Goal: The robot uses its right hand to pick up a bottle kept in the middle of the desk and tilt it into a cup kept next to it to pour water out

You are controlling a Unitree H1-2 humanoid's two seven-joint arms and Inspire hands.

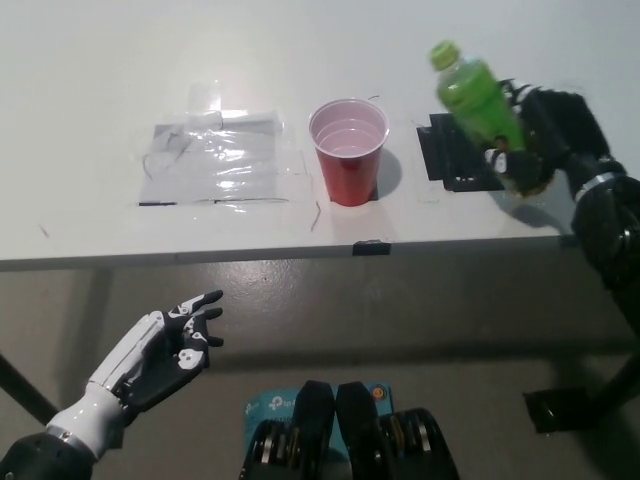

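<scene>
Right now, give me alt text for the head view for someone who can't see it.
The robot's black right hand holds a green bottle tilted left toward a red cup on a white desk, its cap not yet over the cup. Clear plastic sheeting lies left of the cup, and the white left hand rests open below the desk edge.

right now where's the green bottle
In the head view the green bottle is at the desk's right, held in the black right hand, tilted with its cap toward the red cup to its left.
</scene>
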